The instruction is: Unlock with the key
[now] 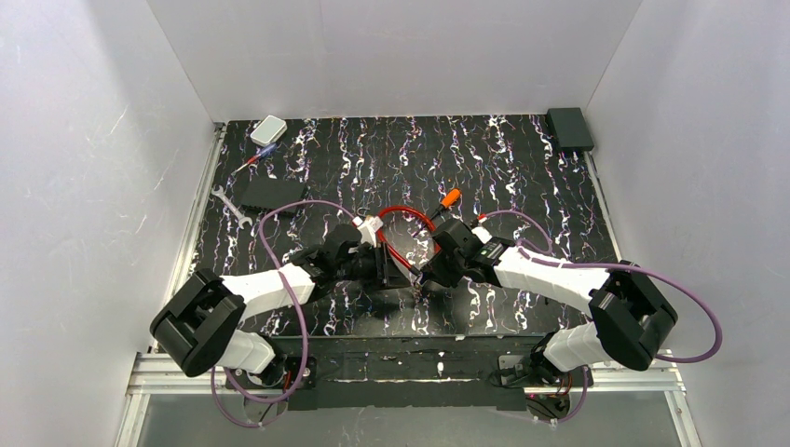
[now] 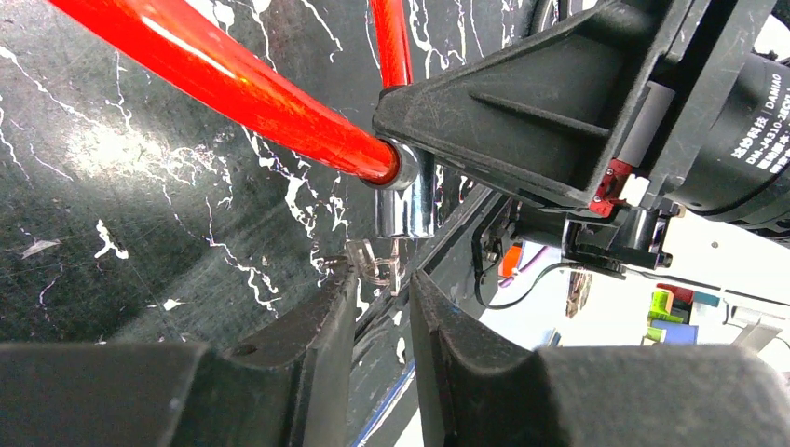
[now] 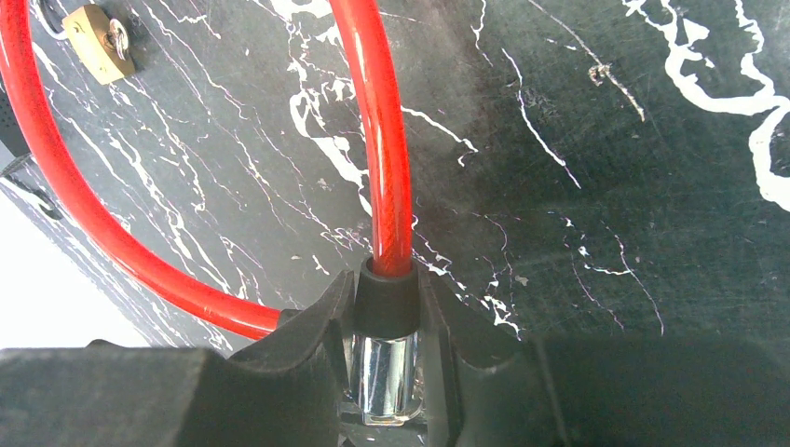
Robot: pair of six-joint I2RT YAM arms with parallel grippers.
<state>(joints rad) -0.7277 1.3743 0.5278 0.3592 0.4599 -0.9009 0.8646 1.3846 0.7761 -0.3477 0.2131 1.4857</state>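
Note:
A red cable lock loops on the black marbled table. My right gripper is shut on the lock's silver barrel, just below its black collar. My left gripper faces it from the left. In the left wrist view its jaws stand a narrow gap apart, empty. The small key sticks out of the barrel just past the tips. A screwdriver, with an orange and black handle, lies on the table behind my right gripper, in neither gripper.
A small brass padlock lies inside the cable loop. A silver wrench, a black block, a pen and a white box lie at the back left. A black box stands at the back right.

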